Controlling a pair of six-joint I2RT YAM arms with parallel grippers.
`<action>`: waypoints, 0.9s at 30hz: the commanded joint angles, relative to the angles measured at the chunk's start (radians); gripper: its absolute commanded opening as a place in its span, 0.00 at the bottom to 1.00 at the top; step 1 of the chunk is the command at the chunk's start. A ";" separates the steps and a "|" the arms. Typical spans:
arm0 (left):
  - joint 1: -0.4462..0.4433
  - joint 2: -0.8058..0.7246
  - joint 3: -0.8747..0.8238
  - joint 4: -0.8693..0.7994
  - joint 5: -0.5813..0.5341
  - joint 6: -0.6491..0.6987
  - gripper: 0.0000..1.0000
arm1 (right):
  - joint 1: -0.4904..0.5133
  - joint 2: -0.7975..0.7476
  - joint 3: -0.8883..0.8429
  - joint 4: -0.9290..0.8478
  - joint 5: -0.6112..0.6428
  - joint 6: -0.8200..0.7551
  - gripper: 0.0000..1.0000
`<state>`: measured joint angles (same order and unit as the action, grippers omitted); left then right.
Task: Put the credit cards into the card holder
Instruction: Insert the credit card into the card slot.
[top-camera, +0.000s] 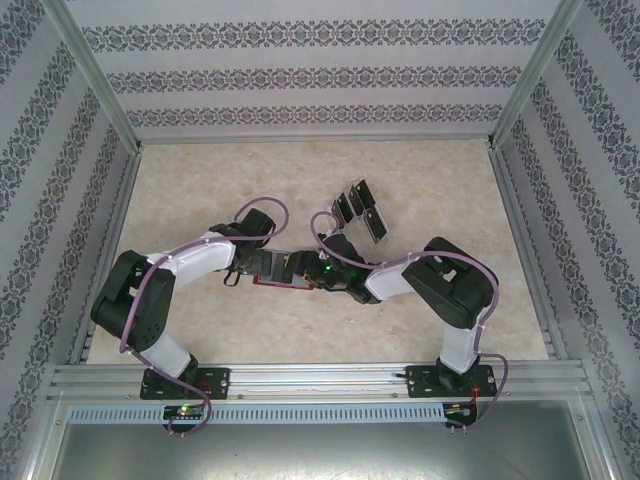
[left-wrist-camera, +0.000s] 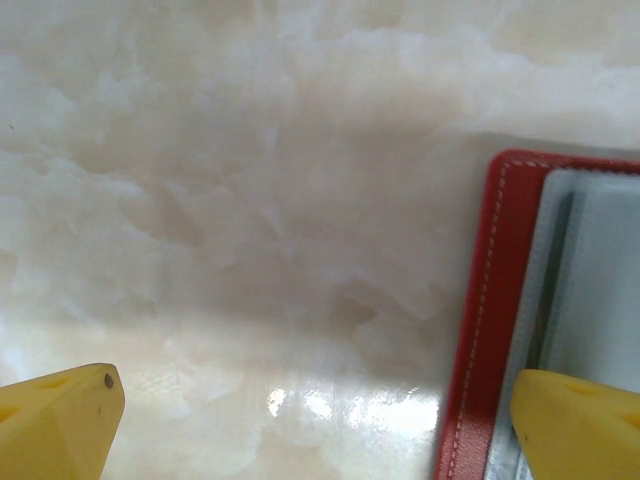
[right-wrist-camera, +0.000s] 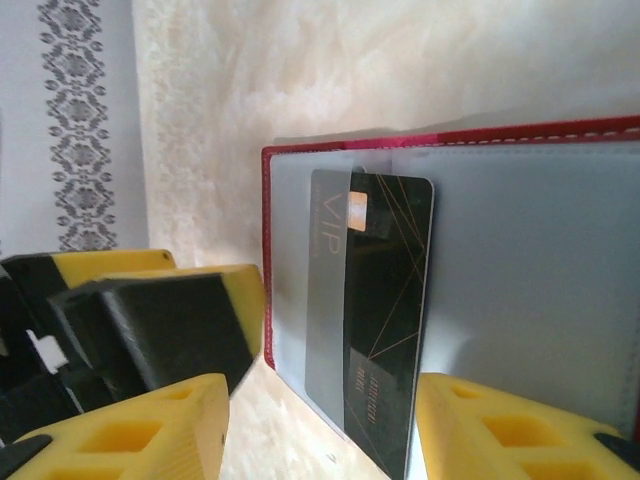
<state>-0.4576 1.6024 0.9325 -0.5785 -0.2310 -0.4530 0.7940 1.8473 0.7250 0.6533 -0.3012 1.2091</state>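
The card holder lies open on the table, red-edged with grey pockets. One black credit card with gold lines lies on it, its left part tucked under a translucent pocket. My right gripper is open, its yellow fingers on either side of the card's near end, apart from it on the left. My left gripper is open too, its right fingertip over the holder's grey inside. From above, both grippers meet over the holder. More credit cards stand behind.
A clear rack at the back centre holds the standing cards. The left gripper's yellow and black finger sits close beside the holder's left edge in the right wrist view. Patterned walls and metal rails enclose the marble table.
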 joint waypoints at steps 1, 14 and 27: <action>0.014 -0.052 0.042 -0.047 0.020 -0.014 1.00 | -0.014 -0.051 0.018 -0.169 0.010 -0.072 0.47; -0.018 -0.065 0.066 0.050 0.220 -0.015 1.00 | -0.030 -0.088 0.015 -0.301 0.040 -0.121 0.00; -0.116 0.044 0.102 0.095 0.227 -0.048 1.00 | -0.038 -0.046 -0.007 -0.281 0.059 -0.104 0.00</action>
<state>-0.5579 1.6249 1.0073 -0.5041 0.0006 -0.4793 0.7673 1.7847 0.7265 0.3737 -0.2699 1.1145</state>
